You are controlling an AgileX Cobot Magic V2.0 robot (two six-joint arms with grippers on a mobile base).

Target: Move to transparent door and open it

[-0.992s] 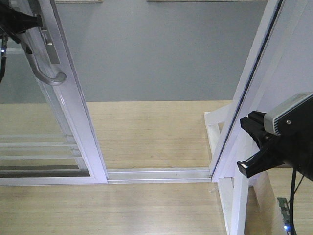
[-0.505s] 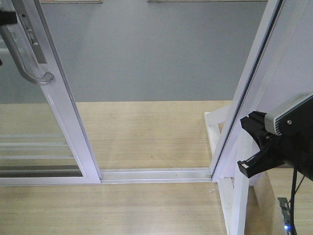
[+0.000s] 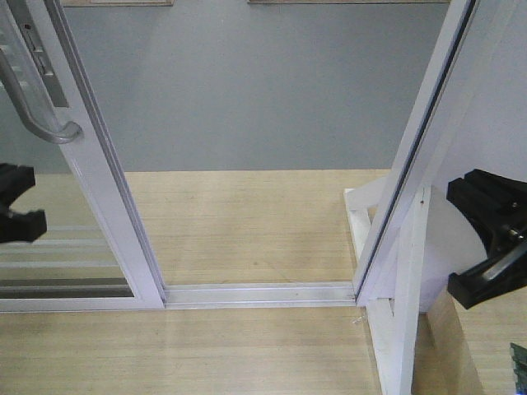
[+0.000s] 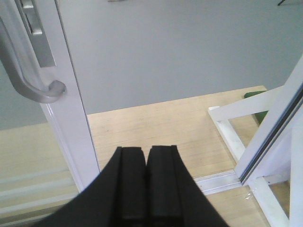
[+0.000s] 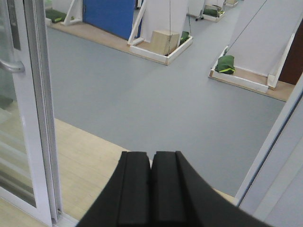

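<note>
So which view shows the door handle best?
The left wrist view: the handle is close and large, its hooked end clear against the white door frame. The front view shows it smaller at the top left corner. The right wrist view catches only its tip at the left edge.

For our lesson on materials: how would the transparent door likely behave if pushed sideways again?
The transparent door looks rigid: a glossy white frame around glass, so it should slide whole rather than flex. It sits in a floor track, so it probably glides, not tips. The curved handle looks smooth, perhaps slippery to grip.
</note>
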